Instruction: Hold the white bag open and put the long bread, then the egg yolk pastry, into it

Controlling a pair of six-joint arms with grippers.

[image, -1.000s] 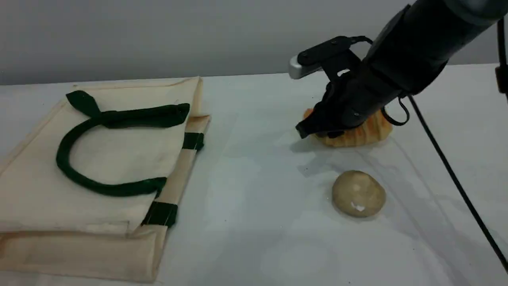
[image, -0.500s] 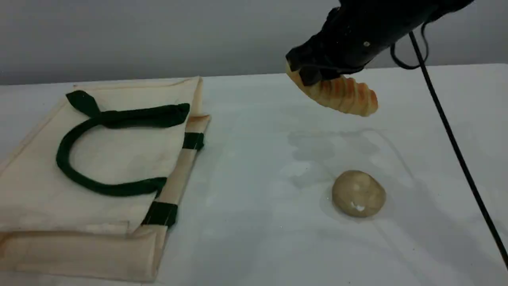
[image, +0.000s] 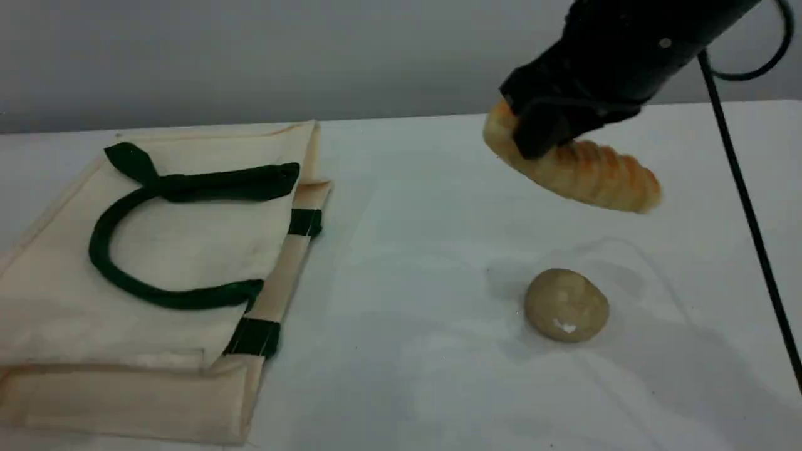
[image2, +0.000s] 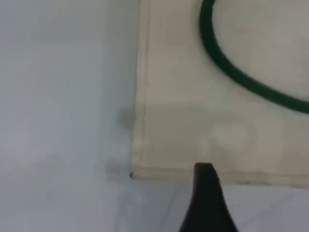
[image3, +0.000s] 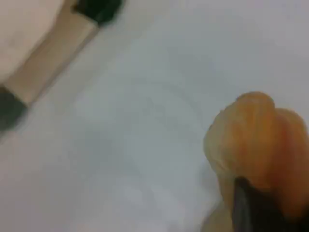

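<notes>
one elongated golden-orange loaf with pale crosswise ridges, the long bread (image: pixel 589 172), is hanging in the air clear of the pale white table (image: pixel 407 351), tilting down toward its right end, at the right rear of the scene. the black right gripper (image: pixel 542 134) is clamping tightly on the loaf's left end; in the right wrist view the orange crust (image3: pixel 256 140) is sitting against one dark fingertip (image3: pixel 256 210). below and nearer the camera, one small round beige ball with whitish spots, the egg yolk pastry (image: pixel 566 305), is resting on the table, apart from the loaf. well apart on the left, one large cream-white canvas tote, the white bag (image: pixel 56 300), is lying flat and closed, with one dark green strap handle (image: pixel 125 282) curling on top and two green tabs (image: pixel 254 337) showing along its right edge. the left gripper (image2: pixel 206 198) is hovering over a corner of the bag in its wrist view, jaws standing wide, with nothing at its one visible fingertip. one black cable (image: pixel 745 207) is running down the right side.
</notes>
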